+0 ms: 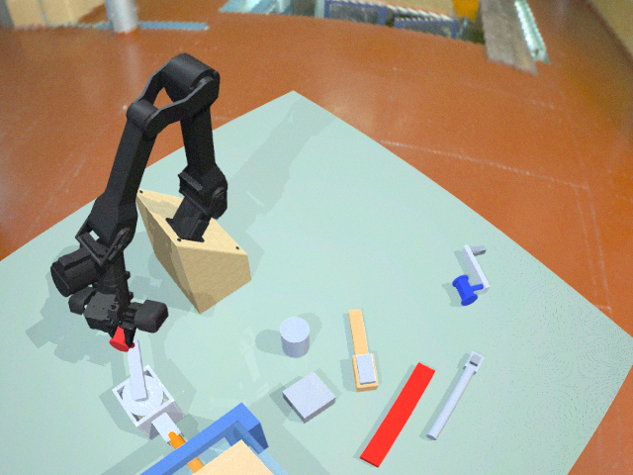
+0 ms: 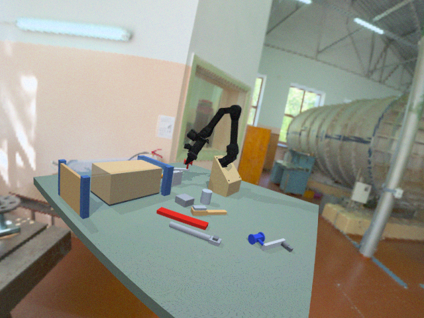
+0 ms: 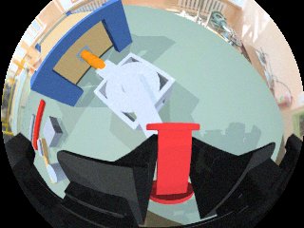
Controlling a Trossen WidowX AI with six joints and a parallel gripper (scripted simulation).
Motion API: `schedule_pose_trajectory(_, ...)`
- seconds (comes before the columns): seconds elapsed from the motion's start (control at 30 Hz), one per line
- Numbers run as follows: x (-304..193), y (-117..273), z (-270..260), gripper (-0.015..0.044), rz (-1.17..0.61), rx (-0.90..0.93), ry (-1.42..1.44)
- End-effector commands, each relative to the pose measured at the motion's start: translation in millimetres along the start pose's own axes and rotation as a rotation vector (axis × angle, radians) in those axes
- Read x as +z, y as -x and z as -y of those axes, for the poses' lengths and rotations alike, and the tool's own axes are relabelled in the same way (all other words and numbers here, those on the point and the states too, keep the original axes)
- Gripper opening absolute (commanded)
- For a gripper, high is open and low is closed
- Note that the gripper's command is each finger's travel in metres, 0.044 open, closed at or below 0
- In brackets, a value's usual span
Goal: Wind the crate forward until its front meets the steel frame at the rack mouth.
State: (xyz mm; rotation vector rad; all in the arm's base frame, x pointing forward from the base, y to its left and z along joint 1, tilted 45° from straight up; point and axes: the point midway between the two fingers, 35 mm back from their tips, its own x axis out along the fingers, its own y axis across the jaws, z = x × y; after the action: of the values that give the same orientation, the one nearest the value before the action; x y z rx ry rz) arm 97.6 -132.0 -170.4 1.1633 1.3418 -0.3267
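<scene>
My gripper (image 1: 124, 338) (image 2: 187, 162) (image 3: 169, 139) is shut on the upright red grip of the winch handle. The handle's pale crank arm (image 1: 136, 370) (image 3: 151, 114) runs from that grip to the top centre of the white winch (image 1: 175, 410) (image 2: 176, 179) (image 3: 164, 95). Its key end is hidden. An orange strap (image 1: 176, 440) (image 3: 93, 59) runs from the winch to the tan crate (image 1: 237, 462) (image 2: 133, 185) (image 3: 97, 42). The crate sits flat behind the blue frame (image 1: 251, 425) (image 2: 167, 179) (image 3: 118, 24). I cannot tell whether its front touches the frame.
A grey cylinder (image 1: 295, 337) (image 2: 206, 197), a grey block (image 1: 309, 396) (image 2: 184, 199), a wooden tool (image 1: 358, 332) (image 2: 217, 212), a red bar (image 1: 399, 414) (image 2: 181, 218), a grey bar tool (image 1: 452, 401) (image 2: 191, 231) and a blue-gripped crank (image 1: 464, 290) (image 2: 256, 238) lie on the bench.
</scene>
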Motion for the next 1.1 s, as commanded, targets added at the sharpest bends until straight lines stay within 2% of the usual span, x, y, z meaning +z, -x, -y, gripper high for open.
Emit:
schedule_pose_trajectory(0.0, 8, -3, 14, 0.0000, 0.004, -0.033, 0.006)
schedule_pose_trajectory(0.83, 36, -14, 38, 0.0000, 0.007, -0.035, 0.007)
schedule_pose_trajectory(1.07, 59, -24, 47, 0.0000, 0.009, -0.035, 0.008)
